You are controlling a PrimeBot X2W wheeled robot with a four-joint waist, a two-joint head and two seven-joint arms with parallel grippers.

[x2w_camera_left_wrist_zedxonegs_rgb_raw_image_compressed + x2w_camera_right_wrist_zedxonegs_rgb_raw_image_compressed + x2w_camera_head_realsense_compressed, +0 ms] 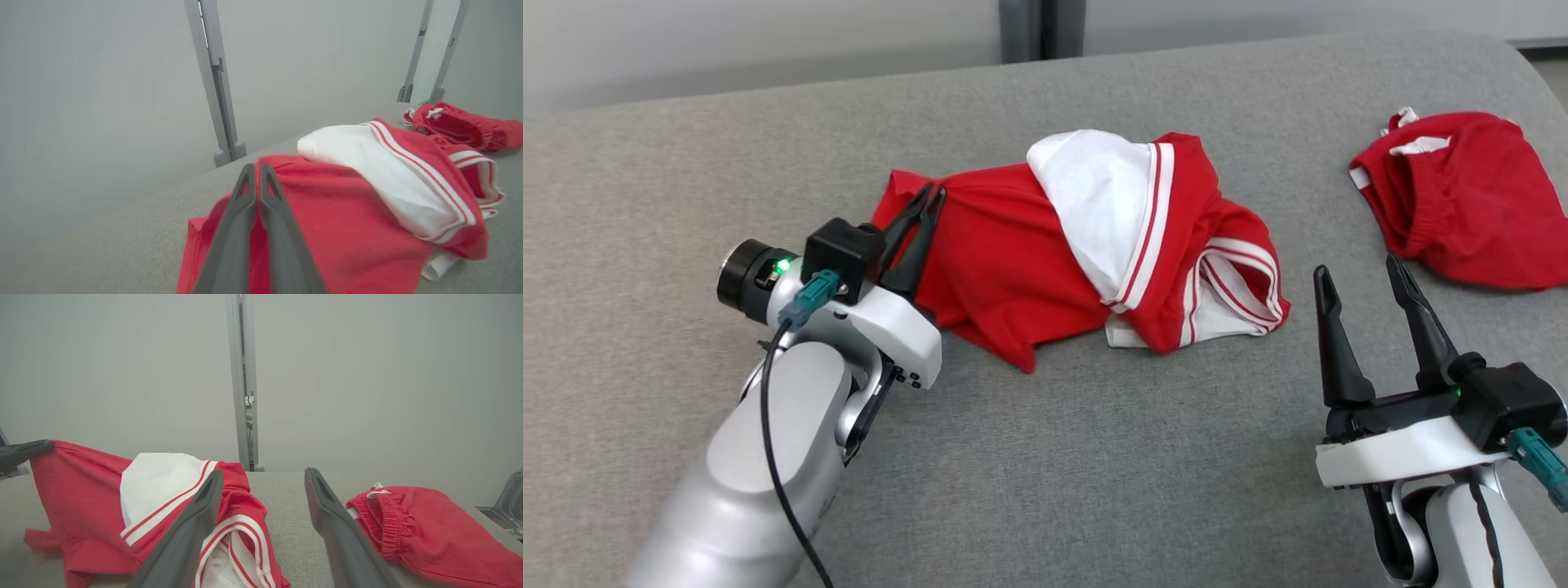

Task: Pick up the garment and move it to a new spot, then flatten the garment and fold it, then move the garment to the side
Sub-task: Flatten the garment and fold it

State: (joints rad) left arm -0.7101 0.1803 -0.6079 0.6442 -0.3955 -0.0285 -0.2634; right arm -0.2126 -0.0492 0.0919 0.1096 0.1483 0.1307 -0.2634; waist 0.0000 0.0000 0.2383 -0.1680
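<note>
head view first: looking at the left gripper (pixel 934 193) with jaws pinched right together, nipping a red edge of the garment (pixel 996 261) at the fingertips. got the rest of that garment, red with a white panel and red-and-white striped trim, bunched up just past and to the right of those jaws, lying on the grey padded surface (pixel 1094 457). over to the right gripper (pixel 1358 269): jaws spread wide, holding nothing, sitting over the padding. can put the garment's striped end just off its left finger, close but not touching. also spotted a second red piece (pixel 1462 204) with an elastic waistband just beyond its right finger, well apart from the first one. from the left wrist view, seeing both fingers pressed flat together with red cloth under and around them. from the right wrist view, seeing the pinched corner raised at the left fingertips, higher than the rest of the heap. can't tell how much cloth sits between the pads.
</note>
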